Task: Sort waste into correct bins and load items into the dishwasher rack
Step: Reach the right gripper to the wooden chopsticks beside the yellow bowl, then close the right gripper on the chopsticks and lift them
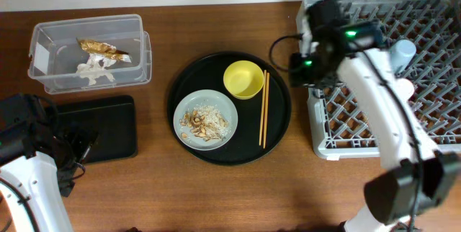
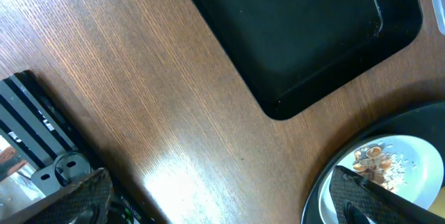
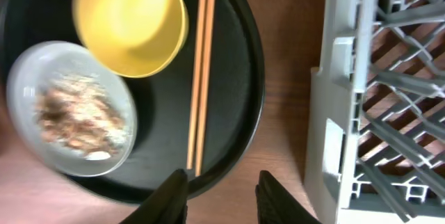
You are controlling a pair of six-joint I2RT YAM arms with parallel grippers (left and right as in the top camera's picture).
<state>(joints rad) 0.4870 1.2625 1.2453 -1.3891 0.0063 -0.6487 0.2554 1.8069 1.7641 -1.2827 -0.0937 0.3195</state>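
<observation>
The right gripper is closing, with nothing in it. The chopsticks (thin, light, stiff) are likely best gripped at the middle, both together.

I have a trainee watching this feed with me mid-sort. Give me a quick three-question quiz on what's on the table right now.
1. True or false: the gold-brown wrapper lies inside the clear tub.
2. Where do the chopsticks lie? A) inside the clear tub; B) on the round black tray, right of the yellow bowl; C) inside the yellow bowl.
3. Fill in: the food scraps sit on the pale grey ____.
Key: 1 true; 2 B; 3 plate.
</observation>
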